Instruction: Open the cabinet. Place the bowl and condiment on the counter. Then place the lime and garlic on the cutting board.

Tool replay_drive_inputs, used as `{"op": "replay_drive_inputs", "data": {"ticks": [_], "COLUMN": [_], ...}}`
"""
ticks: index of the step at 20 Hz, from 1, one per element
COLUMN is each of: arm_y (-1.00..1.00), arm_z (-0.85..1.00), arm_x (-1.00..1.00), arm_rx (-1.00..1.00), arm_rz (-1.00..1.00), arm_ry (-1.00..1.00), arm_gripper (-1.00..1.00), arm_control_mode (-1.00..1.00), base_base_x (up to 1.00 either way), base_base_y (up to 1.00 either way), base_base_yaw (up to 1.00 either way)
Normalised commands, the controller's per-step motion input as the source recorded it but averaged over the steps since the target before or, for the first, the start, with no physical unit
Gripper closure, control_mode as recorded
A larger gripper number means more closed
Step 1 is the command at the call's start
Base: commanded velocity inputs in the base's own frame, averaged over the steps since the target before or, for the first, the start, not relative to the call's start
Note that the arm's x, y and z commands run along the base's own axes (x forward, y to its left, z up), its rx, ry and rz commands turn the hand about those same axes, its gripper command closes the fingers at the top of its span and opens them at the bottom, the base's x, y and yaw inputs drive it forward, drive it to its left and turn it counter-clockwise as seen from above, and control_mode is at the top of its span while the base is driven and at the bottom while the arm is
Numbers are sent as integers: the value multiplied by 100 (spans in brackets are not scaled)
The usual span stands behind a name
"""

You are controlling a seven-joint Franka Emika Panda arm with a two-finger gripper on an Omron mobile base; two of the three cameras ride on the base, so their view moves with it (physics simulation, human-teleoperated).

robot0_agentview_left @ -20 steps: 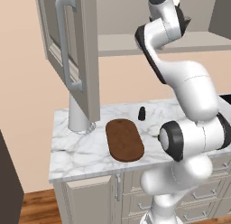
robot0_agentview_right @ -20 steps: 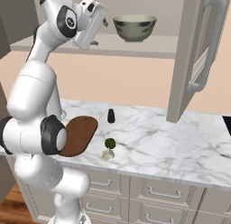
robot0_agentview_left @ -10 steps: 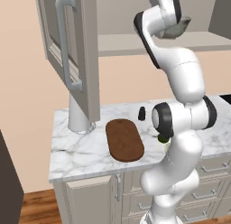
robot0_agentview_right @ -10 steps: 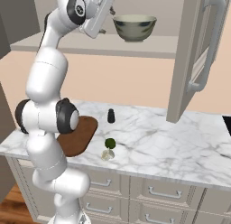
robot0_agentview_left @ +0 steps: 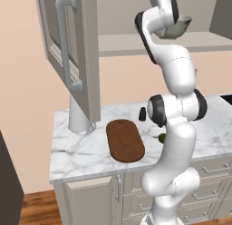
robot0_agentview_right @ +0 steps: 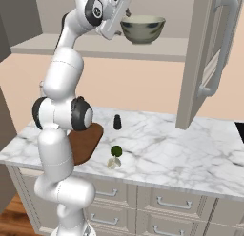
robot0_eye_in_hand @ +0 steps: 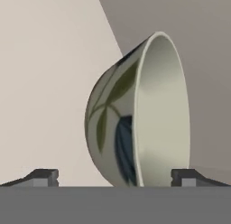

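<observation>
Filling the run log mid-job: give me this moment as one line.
cabinet: open | bowl: on shelf | tool: open, at bowl rim | condiment: on counter | lime, garlic: off cutting board

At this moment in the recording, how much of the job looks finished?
Done: the cabinet is open and the condiment stands on the counter. In hand: the open claw is at the bowl, which sits on the shelf. Left: bowl down, then lime and garlic onto the cutting board.

The round glazed bowl [robot0_eye_in_hand: 135, 114] is showing grey-green with dark leaf markings and a paler inside. White grey-veined marble counter [robot0_agentview_right: 190, 154] is carrying a dark brown oblong wooden board [robot0_agentview_left: 125, 140], a small black bottle [robot0_agentview_right: 117, 122] and a dark green lime [robot0_agentview_right: 116, 151].
</observation>
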Motion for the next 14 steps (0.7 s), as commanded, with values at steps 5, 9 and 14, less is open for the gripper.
{"op": "replay_drive_inputs", "data": {"ticks": [5,9,14], "arm_y": [-41,-27,-19], "arm_z": [-33,-37,-30], "arm_x": [5,20,7], "arm_rx": [0,-3,-1], "arm_rz": [3,5,7], "arm_ry": [0,3,1], "arm_gripper": [-100,-100,-100], "arm_control_mode": [-100,-100,-100], "base_base_x": [0,0,0], "base_base_y": [0,0,0], "base_base_yaw": [0,0,0]}}
